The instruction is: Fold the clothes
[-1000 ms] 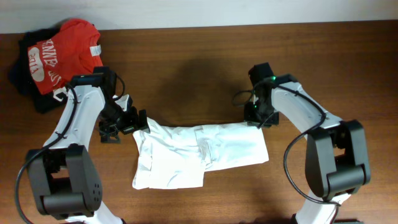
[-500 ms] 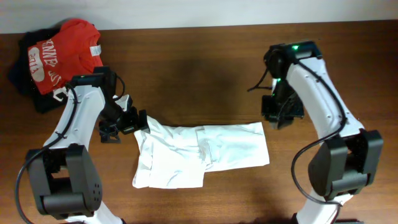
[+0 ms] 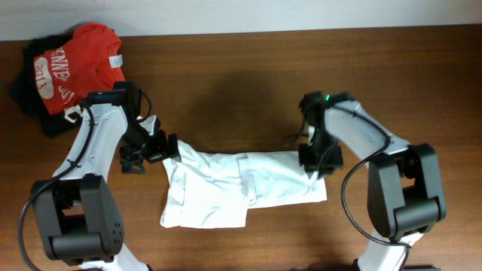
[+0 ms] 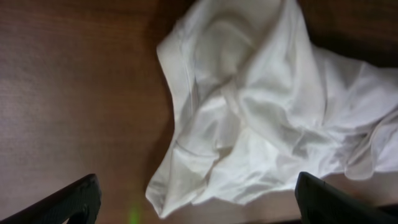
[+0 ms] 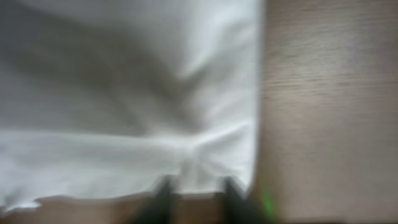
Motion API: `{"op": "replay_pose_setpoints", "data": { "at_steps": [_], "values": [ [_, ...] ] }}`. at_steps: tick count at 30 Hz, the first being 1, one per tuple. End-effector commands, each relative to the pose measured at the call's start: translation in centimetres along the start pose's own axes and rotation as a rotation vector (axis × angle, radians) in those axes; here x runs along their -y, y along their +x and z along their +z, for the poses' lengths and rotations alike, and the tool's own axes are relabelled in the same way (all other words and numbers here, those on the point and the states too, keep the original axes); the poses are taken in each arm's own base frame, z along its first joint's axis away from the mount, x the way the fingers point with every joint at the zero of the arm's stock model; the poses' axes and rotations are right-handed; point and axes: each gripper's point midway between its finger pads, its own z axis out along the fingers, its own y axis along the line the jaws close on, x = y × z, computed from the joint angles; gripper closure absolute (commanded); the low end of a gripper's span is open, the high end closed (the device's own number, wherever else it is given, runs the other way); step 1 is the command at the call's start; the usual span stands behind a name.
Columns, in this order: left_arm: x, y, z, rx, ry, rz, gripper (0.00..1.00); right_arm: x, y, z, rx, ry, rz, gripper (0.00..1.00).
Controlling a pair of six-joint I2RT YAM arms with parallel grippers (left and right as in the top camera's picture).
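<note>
White T-shirt [image 3: 275, 181], partly folded, rumpled, flat on brown table [image 3: 226, 90]

No legible text; only tiny, blurred white lettering [image 3: 54, 74] on the red T-shirt [image 3: 94, 47]

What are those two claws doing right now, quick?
Left gripper: open, holding nothing.
Right gripper: fingers close together at the white T-shirt's edge; too blurred to tell whether it grips.

a white t-shirt [image 3: 245, 188] lay partly folded on the brown table [image 3: 226, 83]. the left gripper [image 3: 162, 147] sat at its upper left corner, the right gripper [image 3: 317, 162] over its upper right. a red t-shirt [image 3: 75, 60] rested on a dark garment [image 3: 30, 105] at far left.
</note>
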Motion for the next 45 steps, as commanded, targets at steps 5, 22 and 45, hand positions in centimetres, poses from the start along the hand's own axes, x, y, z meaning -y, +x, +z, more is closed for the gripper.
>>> {"op": "replay_pose_setpoints", "data": {
  "at_steps": [5,22,45],
  "values": [
    [1.1,-0.1,1.4,0.024,0.093,0.137,0.01,8.6,-5.2,-10.1,0.216,-0.055,0.19,0.01],
    [2.2,1.9,8.1,0.025,0.289,0.163,0.01,14.7,-4.8,-10.1,0.205,-0.089,0.368,0.01],
    [5.0,0.3,-4.8,0.109,-0.216,-0.006,1.0,14.7,-4.8,-10.1,0.205,-0.089,0.368,0.01]
  ]
}}
